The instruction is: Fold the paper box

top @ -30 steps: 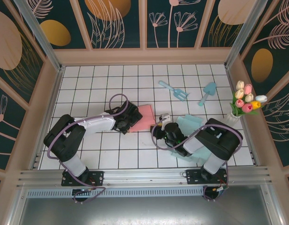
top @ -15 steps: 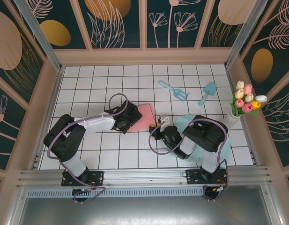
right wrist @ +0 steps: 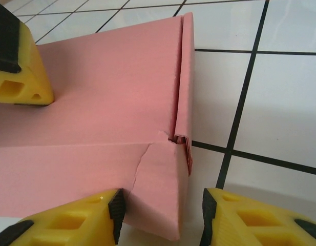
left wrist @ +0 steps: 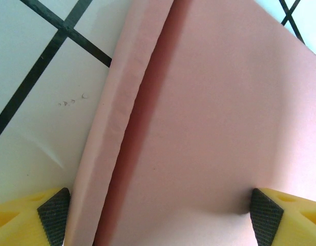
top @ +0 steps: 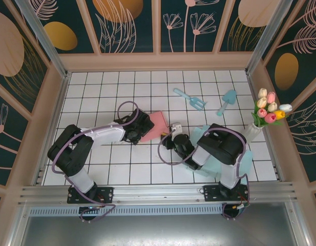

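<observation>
Since the tiled table (top: pixel 96 92) is the biggest thing here, start there: the pink box (top: pixel 159 123) lies near its middle, between your 2 arms.

- Box: thin paper, so I judge it light, floppy and easy to crease or rip. It will probably slide on the tiles if you push it with 1 arm alone. It is mostly flat, with nothing in it.
- Left wrist view: 1 long flap (left wrist: pixel 122 118) is turned up along the edge of the box (left wrist: pixel 209 128). The left gripper (left wrist: pixel 158 218) stands with its jaws spread wide across the sheet, pads at the flap on one side and on the flat panel on the other. It is not pinching anything. In the top view, the left gripper (top: pixel 143 129) sits at the box's left edge.
- Right wrist view: the right gripper (right wrist: pixel 160 215) has a corner of the box (right wrist: pixel 96 92) between parted jaws. One finger touches the paper and the other is just clear, so it has no grip yet.
- A fine line (right wrist: pixel 142 156) runs up from that corner. I can't tell if it is a tear or a crease, so treat it as weak.
- Hold: take the doubled side wall (right wrist: pixel 186 77), not the single-ply panel, and keep the left pads pinning the sheet.
- Teal sheet (top: pixel 205 131): flat, partly under the right arm, near the box.
- Vase (top: pixel 255 130): at the right wall, holding tulips (top: pixel 270 108), well apart from the box.
- 1 blue fork and 1 blue scoop: at the far side, loose on the tiles.
</observation>
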Controlling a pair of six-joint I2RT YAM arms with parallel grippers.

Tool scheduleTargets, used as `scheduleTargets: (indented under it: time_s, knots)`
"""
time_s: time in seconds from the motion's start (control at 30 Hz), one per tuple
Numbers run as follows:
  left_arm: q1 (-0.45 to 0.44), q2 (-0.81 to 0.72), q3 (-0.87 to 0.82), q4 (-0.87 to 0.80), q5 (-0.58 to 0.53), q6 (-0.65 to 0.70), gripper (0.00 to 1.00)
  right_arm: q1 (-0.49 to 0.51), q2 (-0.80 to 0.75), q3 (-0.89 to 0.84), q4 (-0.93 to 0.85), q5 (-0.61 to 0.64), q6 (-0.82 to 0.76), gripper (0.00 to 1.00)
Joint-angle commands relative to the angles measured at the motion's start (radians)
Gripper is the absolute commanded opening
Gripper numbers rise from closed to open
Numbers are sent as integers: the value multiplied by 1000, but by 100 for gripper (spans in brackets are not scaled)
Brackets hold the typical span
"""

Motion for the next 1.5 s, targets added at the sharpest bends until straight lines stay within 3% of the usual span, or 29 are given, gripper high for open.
scheduleTargets:
  time_s: [0.0,0.33,0.47,0.83,1.23,1.47]
  knots:
    - [-6,57,-45,-137,11,19,89,7,-66,9,-152,-67,28,49]
    - [-6,76,-32,-145,0,14,89,2,-315,0,-411,-56,84,52]
    - [-6,83,-28,-143,3,15,89,0,-363,31,-502,-78,95,48]
    - [-5,74,-30,-145,3,14,89,-50,-239,82,-421,-189,103,40]
    - [-6,74,-30,-137,15,22,89,-54,-37,164,-263,-174,27,35]
    - [-6,64,-27,-148,9,23,89,-54,-85,125,-262,-170,47,38]
